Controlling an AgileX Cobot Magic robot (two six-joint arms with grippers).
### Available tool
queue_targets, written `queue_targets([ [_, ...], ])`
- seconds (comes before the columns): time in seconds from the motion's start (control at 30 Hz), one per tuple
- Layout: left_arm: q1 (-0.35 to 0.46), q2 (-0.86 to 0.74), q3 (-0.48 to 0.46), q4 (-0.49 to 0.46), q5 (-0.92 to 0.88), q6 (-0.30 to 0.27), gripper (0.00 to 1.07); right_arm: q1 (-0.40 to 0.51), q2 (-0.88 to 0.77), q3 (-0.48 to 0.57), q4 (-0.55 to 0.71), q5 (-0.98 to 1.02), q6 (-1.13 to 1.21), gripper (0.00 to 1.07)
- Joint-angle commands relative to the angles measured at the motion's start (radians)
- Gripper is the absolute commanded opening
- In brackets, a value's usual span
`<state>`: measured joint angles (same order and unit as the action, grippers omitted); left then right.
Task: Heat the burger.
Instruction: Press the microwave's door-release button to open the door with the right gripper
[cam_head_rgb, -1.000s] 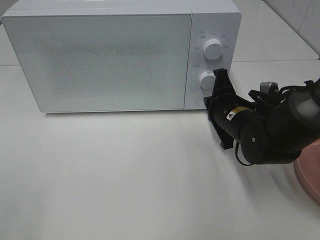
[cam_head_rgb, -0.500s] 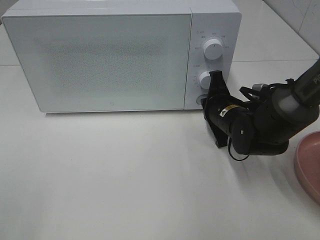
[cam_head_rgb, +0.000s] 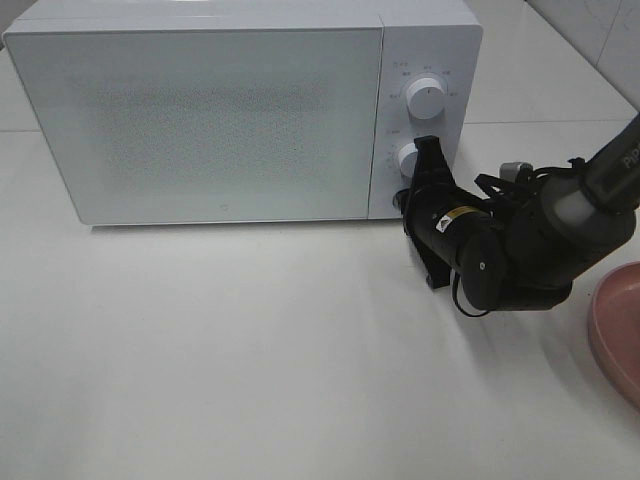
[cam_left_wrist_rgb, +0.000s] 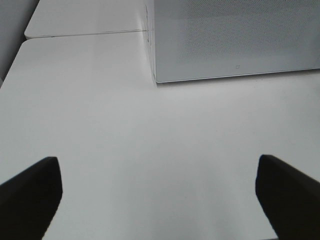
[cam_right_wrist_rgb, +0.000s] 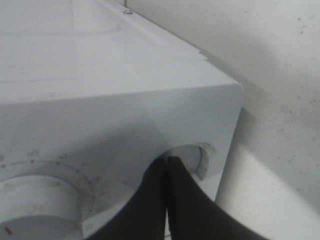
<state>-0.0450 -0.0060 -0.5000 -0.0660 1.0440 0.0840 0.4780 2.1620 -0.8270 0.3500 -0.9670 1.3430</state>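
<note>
The burger is out of view. The white microwave (cam_head_rgb: 210, 120) stands at the back with its door closed. My right gripper (cam_head_rgb: 404, 198) is shut, with nothing between its fingers. Its joined tips sit at the round button (cam_right_wrist_rgb: 194, 159) at the bottom of the control panel, just under the lower knob (cam_head_rgb: 410, 158). The right wrist view shows the shut gripper (cam_right_wrist_rgb: 166, 162) against that button. My left gripper (cam_left_wrist_rgb: 160, 195) is open and empty above bare table, short of the microwave's front corner (cam_left_wrist_rgb: 156, 80). It does not appear in the exterior high view.
A pink plate (cam_head_rgb: 618, 325) lies at the right edge of the table, partly cut off, its visible part bare. The upper knob (cam_head_rgb: 426, 97) sits above the lower one. White tabletop (cam_head_rgb: 250, 340) spreads in front of the microwave.
My right gripper has moved a little left and in toward the control panel, from just in front of the round button to the button itself. The left gripper's earlier state is not shown.
</note>
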Motion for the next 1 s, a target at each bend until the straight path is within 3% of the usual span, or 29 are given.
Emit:
queue_targets([
  [0.03,-0.004,-0.018,0.002,-0.005,-0.005,-0.003,0.98,-0.020,-0.048,-0.034,-0.013,-0.205,0.006,0.00],
  [0.37,-0.004,-0.018,0.002,-0.005,-0.005,-0.003,0.98,-0.020,-0.047,-0.037,0.065,-0.257,0.041,0.00],
  [0.8,-0.004,-0.018,0.002,-0.005,-0.005,-0.003,0.98,-0.020,-0.008,-0.163,0.203,-0.324,-0.005,0.00],
  [1.0,-0.004,-0.018,0.002,-0.005,-0.005,-0.003,0.98,-0.020,-0.007,-0.173,0.221,-0.344,-0.011,0.00],
])
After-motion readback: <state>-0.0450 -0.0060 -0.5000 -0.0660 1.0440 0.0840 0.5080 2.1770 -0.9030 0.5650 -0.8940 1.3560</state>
